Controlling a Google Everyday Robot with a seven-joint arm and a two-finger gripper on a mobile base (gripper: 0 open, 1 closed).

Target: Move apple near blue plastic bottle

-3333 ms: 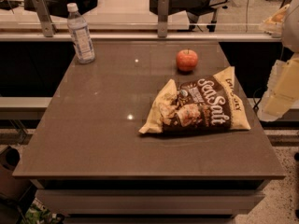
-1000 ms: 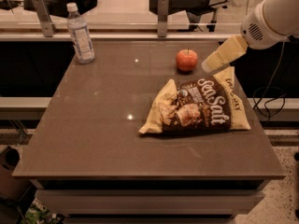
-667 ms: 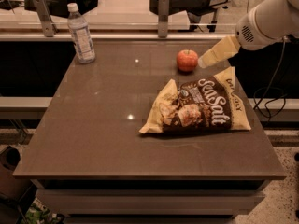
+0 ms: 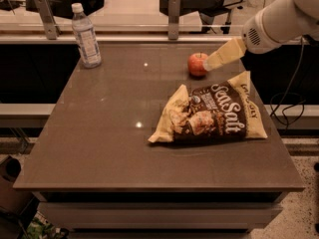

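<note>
Apple (image 4: 197, 64), red-orange with a short stem pointing up, sits on the brown tabletop (image 4: 107, 133) toward the far edge, a little right of centre. Claw (image 4: 210, 63) is at the apple's right side, its pale yellow tip meeting the fruit's edge as seen from this camera; whether it actually touches cannot be told. Whether the claw stands apart or together cannot be told either; it reads as one tapered shape. It slants down and to the left from a white arm (image 4: 276, 19) that enters from the upper right corner.

Chip bag (image 4: 209, 116), yellow and dark brown with "Sea Salt" lettering, lies flat just in front of the apple, close but apart from it, reaching toward the right edge of the tabletop.

Blue plastic bottle (image 4: 85, 36) stands upright at the far left corner, white cap on, pale label around its middle. It is well apart from the apple, with open tabletop between them.

Behind the tabletop, a rail runs across with two upright metal posts (image 4: 174, 15). Dark cable (image 4: 291, 103) hangs off to the right.
</note>
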